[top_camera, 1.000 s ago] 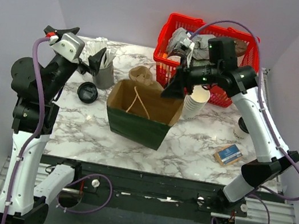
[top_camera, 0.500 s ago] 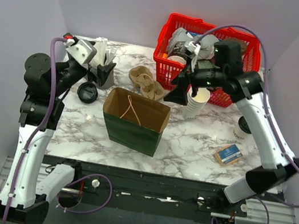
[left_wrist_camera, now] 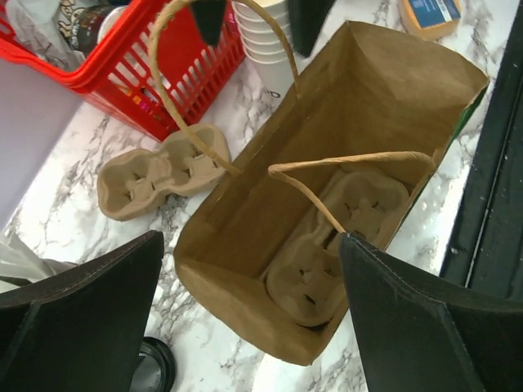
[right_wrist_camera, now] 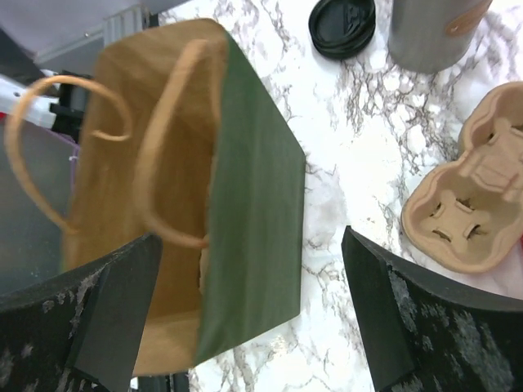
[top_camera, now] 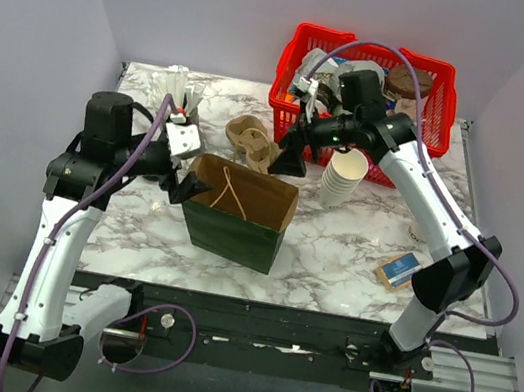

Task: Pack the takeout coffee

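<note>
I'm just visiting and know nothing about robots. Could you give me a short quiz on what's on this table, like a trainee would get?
1. True or false: the paper bag lies flat on its side.
2. What sits at the bottom of the bag? A) a spoon B) a cup carrier C) nothing
3. Fill in: the stack of paper cups stands beside the red ____.
Key: 1 false, it stands open; 2 B; 3 basket.

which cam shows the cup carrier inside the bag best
The left wrist view: it looks down into the open paper bag and shows the cardboard cup carrier on its bottom. The top external view shows only the bag's inner wall; the right wrist view shows the bag's mouth, not the carrier.
</note>
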You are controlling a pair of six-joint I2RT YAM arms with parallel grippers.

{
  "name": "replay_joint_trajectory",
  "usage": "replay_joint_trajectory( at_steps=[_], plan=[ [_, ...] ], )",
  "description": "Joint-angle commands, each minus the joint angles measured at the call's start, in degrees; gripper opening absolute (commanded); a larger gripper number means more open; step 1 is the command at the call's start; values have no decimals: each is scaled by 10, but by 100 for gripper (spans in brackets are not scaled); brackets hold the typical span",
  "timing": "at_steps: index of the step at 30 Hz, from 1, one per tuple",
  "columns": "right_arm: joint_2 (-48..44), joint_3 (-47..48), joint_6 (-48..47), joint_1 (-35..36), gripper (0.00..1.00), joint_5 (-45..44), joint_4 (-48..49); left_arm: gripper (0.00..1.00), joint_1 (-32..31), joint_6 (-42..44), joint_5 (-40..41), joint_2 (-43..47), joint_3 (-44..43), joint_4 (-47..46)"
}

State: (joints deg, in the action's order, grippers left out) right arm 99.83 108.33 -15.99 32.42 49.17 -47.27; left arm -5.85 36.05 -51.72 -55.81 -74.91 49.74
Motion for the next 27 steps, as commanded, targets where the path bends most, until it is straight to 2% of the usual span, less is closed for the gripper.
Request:
replay_joint_trajectory(
  at_steps=[1, 4, 8, 10, 14, 17, 18, 21, 27],
  plan=[
    [21, 32, -29, 12, 95, 3, -21, 96, -4, 22, 23, 39, 2, 1],
    [15, 9, -40, 24, 88, 3, -28, 98, -4, 2, 64, 72, 29, -57],
    [5, -25, -38, 33, 83, -22, -31, 98, -4, -30, 97, 99, 39, -71],
    [7, -35, -36, 34, 72, -30, -33, 99, -4, -48, 102, 113, 39, -69],
    [22, -41, -37, 34, 63, -51, -35, 98, -4, -70, 123, 140, 42, -68],
    [24, -33, -46, 34, 45, -50, -43, 98, -4, -83, 139, 152, 33, -66],
    [21, -30, -48, 34, 28, -50, -44, 98, -3, -83, 146, 155, 31, -63],
    [4, -23, -66, 34, 1, -52, -51, 98, 7, -78, 152, 163, 27, -57],
    [-48, -50, -156, 52, 1, -71, -35, 98, 13, -42, 220, 194, 43, -61]
  ],
)
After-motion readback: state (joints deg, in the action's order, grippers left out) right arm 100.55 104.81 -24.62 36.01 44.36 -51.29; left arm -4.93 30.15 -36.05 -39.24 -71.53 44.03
